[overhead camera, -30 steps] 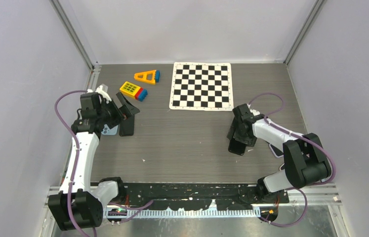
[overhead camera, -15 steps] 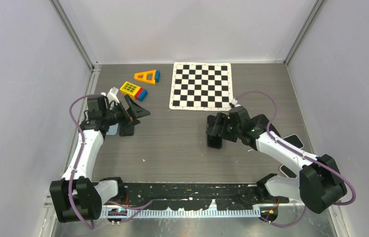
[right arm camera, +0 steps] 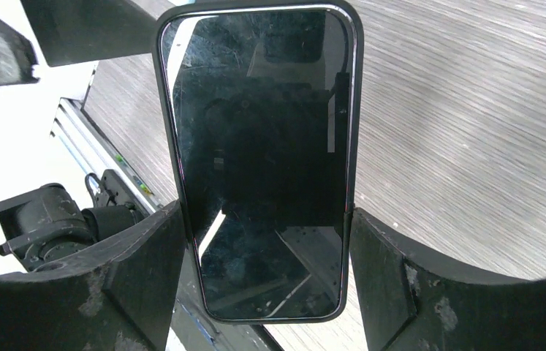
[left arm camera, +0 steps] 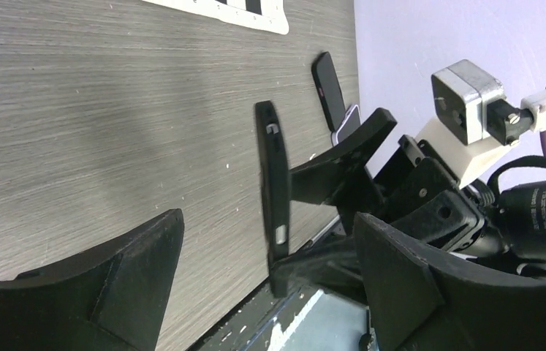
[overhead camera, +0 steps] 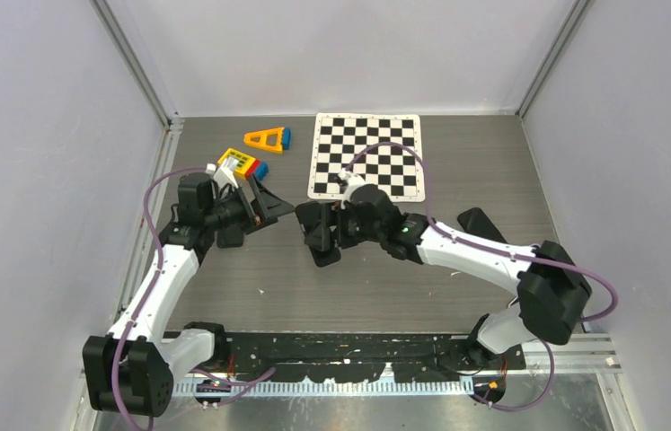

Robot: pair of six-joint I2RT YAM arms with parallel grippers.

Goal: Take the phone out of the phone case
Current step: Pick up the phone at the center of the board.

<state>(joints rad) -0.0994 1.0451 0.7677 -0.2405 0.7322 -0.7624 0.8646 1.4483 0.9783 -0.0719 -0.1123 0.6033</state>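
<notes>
The black phone in its black case [right arm camera: 262,161] is held upright between the fingers of my right gripper [right arm camera: 266,245], screen toward that wrist camera. In the top view the right gripper [overhead camera: 321,235] holds it above the table's middle, left of centre. My left gripper [overhead camera: 270,212] is open and empty, pointing at the phone from the left, a short gap away. In the left wrist view the phone [left arm camera: 274,183] shows edge-on, in line with the gap of the left gripper [left arm camera: 268,227] but beyond its tips.
A checkerboard mat [overhead camera: 366,154] lies at the back centre. A yellow toy block [overhead camera: 240,163] and an orange triangle [overhead camera: 267,138] lie back left. Another black phone-like slab [overhead camera: 481,223] lies on the right, also in the left wrist view [left arm camera: 328,86]. A dark object [overhead camera: 228,236] lies under the left arm.
My right arm has swung left across the table, carrying the phone toward the left gripper. My left gripper has moved right toward it and stays open.
</notes>
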